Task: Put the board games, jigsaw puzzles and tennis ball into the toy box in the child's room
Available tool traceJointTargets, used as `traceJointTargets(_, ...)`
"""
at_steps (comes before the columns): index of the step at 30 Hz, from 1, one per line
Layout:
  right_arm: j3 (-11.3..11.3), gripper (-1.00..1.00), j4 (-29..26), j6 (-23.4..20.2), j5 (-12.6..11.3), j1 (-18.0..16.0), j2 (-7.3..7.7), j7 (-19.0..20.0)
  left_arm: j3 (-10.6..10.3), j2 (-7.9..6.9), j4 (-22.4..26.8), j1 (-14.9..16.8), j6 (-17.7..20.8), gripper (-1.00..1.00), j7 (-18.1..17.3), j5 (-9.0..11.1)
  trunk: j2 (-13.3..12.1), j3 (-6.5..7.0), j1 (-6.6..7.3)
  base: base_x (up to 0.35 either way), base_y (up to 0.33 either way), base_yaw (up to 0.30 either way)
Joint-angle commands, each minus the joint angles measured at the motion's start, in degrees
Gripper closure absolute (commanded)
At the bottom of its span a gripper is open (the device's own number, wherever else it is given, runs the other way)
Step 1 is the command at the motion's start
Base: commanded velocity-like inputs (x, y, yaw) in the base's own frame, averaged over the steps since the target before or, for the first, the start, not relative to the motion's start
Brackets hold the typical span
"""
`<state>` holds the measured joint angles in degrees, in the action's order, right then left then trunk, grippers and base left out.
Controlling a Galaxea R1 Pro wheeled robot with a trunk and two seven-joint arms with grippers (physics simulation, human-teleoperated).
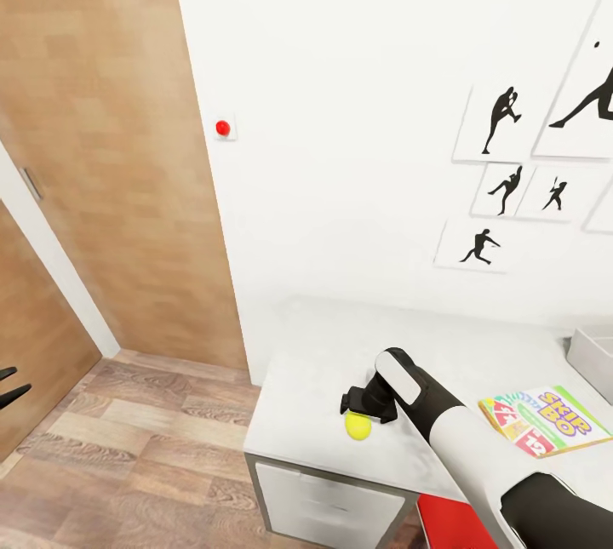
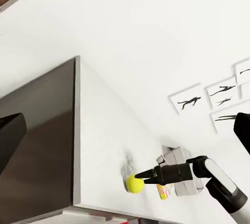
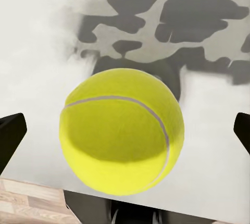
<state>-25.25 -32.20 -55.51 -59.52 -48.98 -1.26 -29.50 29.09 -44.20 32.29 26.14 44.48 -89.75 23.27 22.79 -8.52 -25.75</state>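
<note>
Step in hand: grabbing the tennis ball (image 3: 122, 130). Your right gripper (image 3: 125, 130) straddles it, jaws spread wide, ball near table (image 1: 315, 413) front edge, left of Skip-Bo (image 1: 545, 420). Next: close, lift.

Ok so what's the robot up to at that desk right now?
The robot's right gripper is over the tennis ball, which lies near the front edge of the table. In the right wrist view the ball sits between the spread fingertips, which stand clear of it, so it is not gripped yet. The Skip-Bo box lies flat further along the table, and a corner of the toy box shows beyond it. The left gripper hangs off to the side, over the floor.
</note>
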Motion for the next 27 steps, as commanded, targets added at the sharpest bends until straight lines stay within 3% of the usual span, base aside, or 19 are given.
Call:
traceJointTargets(1,-0.24,-1.0,-0.05,-0.04,-0.6,-0.07,0.03,-0.56,0.01,-0.01,0.0,0.05,0.61,-1.0,-0.25,-0.07,0.13,-0.13,-0.04,-0.002,0.0,0.0)
traceJointTargets(27,-0.24,-1.0,-0.05,-0.13,-0.6,-0.07,0.03,-0.49,0.01,-0.01,0.05,0.07,0.61,-1.0,-0.25,-0.07,0.13,-0.94,-0.04,0.0,0.014,0.0)
